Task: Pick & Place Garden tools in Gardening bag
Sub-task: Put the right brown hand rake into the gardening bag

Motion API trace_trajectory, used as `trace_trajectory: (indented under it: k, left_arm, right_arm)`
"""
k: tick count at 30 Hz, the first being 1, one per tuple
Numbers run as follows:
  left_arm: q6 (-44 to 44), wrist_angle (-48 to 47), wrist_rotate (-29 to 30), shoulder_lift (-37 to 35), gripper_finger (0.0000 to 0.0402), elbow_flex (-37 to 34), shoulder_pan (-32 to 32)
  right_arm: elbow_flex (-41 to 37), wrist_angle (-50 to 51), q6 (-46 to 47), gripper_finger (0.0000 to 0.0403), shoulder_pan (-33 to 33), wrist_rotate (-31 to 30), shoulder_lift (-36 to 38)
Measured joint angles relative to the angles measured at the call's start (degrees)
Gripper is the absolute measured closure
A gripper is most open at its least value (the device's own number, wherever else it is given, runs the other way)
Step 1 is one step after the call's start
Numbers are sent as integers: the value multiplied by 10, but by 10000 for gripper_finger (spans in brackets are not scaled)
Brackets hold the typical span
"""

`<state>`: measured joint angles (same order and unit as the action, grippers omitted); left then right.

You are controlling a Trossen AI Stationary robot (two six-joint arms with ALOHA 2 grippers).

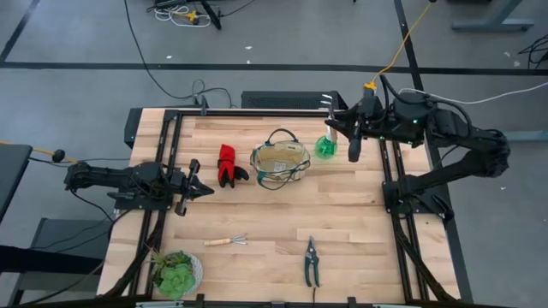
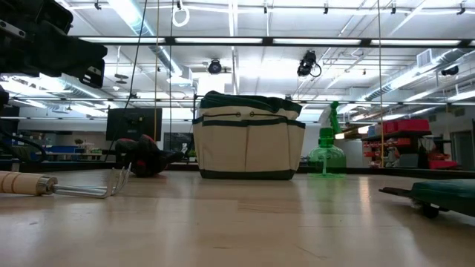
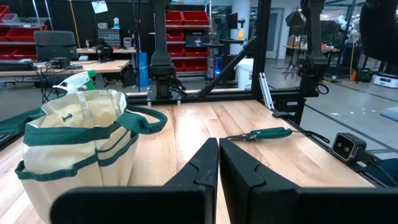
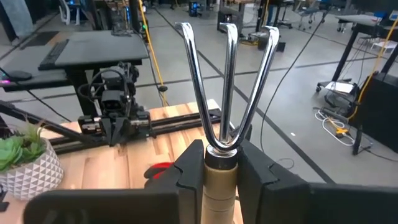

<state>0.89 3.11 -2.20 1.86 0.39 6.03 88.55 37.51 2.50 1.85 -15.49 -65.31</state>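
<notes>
The right gripper (image 4: 221,163) is clamped on a three-pronged hand fork (image 4: 226,81), its chrome tines splaying out past the dark fingers (image 4: 189,171) and its pale wooden handle pinched between them. From above, this gripper (image 1: 330,114) hangs near the table's back edge, just beside the green spray bottle (image 1: 325,146).

The left gripper (image 3: 218,163) holds nothing, its fingers pressed together; it sits low at the table's left side (image 1: 195,190), pointed toward the middle.

Nearest the front edge lie the green-handled pruning shears (image 1: 312,261) and, to their left, the wooden-handled mini rake (image 1: 227,241) (both flat on the wood, well apart from each other). The succulent (image 1: 175,274) in its pale pot sits at the front left corner.

Farther back, about mid-table, stands the gardening bag (image 1: 279,162), upright and open-mouthed, its dark loop handles drooping over the rim. The red-and-black gloves (image 1: 229,166) lie just to its left, and the spray bottle stands just to its right.

In the low view the bag (image 2: 248,137) stands squarely on the wooden table (image 2: 237,222).
</notes>
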Motion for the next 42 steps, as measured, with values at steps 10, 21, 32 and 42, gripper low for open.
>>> trace_trajectory:
  k: [10, 21, 32, 42]
  left_arm:
    - [0, 0, 0, 0, 381, 0, 0]
    - [0, 0, 0, 0, 381, 0, 0]
    - [0, 0, 0, 0, 381, 0, 0]
    - [0, 0, 0, 0, 381, 0, 0]
  right_arm:
    - [2, 28, -11, 346, 0, 0, -24]
    - [2, 42, -65, 346, 0, 31, -83]
    - [2, 27, -75, 346, 21, 61, -121]
    - [0, 38, -71, 346, 64, 61, -148]
